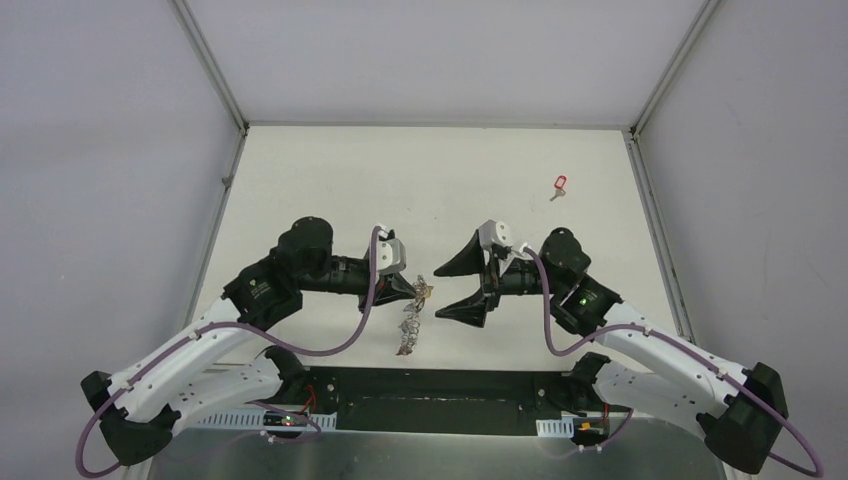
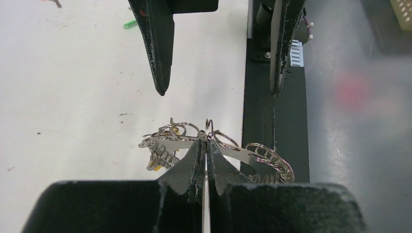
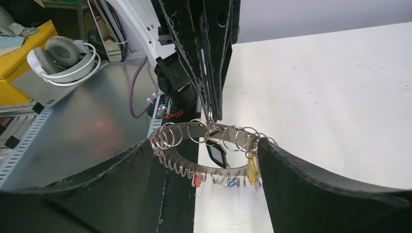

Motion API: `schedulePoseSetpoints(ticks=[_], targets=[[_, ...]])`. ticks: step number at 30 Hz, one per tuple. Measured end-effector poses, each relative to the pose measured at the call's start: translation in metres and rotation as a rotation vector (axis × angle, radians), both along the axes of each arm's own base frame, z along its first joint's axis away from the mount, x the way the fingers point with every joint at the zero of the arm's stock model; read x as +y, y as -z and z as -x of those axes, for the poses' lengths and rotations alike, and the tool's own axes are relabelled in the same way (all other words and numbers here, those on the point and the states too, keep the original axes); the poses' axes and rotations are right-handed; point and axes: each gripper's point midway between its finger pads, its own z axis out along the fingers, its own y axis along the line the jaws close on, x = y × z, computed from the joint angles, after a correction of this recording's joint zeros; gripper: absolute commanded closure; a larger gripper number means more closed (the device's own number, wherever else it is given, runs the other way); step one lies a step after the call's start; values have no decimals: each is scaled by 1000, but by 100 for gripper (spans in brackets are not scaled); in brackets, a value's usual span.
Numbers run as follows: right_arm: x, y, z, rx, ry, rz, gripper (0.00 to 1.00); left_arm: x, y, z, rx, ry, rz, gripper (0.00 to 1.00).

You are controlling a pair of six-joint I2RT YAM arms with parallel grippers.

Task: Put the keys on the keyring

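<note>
Keyring [image 1: 409,320] hangs from the left gripper [image 1: 420,290] over the middle of the desk's [image 1: 300,180] near edge, seen from above. The left fingers are pinched together on it. Opposite, the right gripper [image 1: 438,293] faces it with its fingers spread wide, holding nothing. A lone key with a red tag [image 1: 559,185] lies well apart, toward the far right corner of the desk.

From the left wrist, the closed fingers [image 2: 194,160] grip the keyring at its fringe of small silver split rings [image 2: 265,154]; whether they also clamp the shiny metal band itself cannot be told. A yellow tag [image 2: 154,166] shows under the ring's left side. The right gripper's two tips stand apart just beyond, not touching the ring.

From the right wrist, the keyring [image 3: 194,127] sits between the wide-open right fingers [image 3: 291,174], lifted clear of the desk, with the left gripper's tips [image 3: 212,114] coming down onto its top. Red [image 3: 197,179], yellow [image 3: 251,167] and blue [image 3: 233,183] tags dangle below it. Headphones [image 3: 63,56] rest off to the left, beyond the desk.
</note>
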Motion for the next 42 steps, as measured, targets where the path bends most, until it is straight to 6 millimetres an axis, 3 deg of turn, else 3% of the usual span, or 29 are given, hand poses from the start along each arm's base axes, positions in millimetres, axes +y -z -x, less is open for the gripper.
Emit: schedulePoseSetpoints(ticks=[12, 20, 33, 37, 42], targets=[[17, -4, -14, 63, -4, 56, 52, 15, -12, -14, 88, -108, -206, 100], [29, 0, -17, 101, -18, 49, 57, 22, -18, -19, 168, -168, -303, 100], [57, 4, -10, 118, -80, 45, 77, 30, -3, -17, 282, -207, -451, 100], [61, 7, -10, 126, -85, 52, 76, 33, 0, -15, 292, -205, -467, 100], [62, 8, -9, 130, -90, 53, 60, 34, 1, -14, 290, -202, -473, 100]])
